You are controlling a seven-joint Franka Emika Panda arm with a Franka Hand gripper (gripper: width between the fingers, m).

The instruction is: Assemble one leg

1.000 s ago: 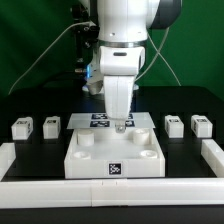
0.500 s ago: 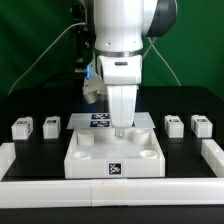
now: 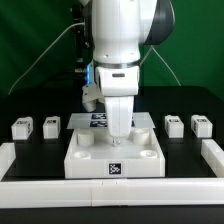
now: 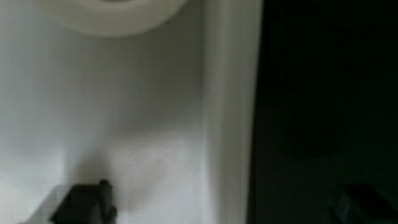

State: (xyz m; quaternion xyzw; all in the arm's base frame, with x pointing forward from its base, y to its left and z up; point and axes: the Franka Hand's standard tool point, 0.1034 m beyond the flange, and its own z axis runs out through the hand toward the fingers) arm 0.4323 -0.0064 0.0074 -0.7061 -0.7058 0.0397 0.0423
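Four small white legs with tags stand on the black table, two at the exterior view's left [image 3: 21, 128] [image 3: 50, 125] and two at its right [image 3: 174, 125] [image 3: 201, 126]. The large flat white square part [image 3: 85, 155] with round corner sockets lies at the front middle. My gripper [image 3: 117, 140] points straight down, low over the far middle of that part, and holds nothing. In the wrist view the gripper [image 4: 217, 205] is open. One dark finger [image 4: 80, 205] is over the white part [image 4: 160, 110], near a round socket [image 4: 116, 12]. The other finger is barely visible against the black table.
The marker board [image 3: 97, 121] lies just behind the square part, partly hidden by the arm. Low white walls border the table at the exterior view's left [image 3: 6, 155], right [image 3: 214, 155] and front [image 3: 110, 193]. A green backdrop and cables are behind.
The arm has come down and a little toward the front. The gripper tip has moved from the square part's far edge to lower over its top.
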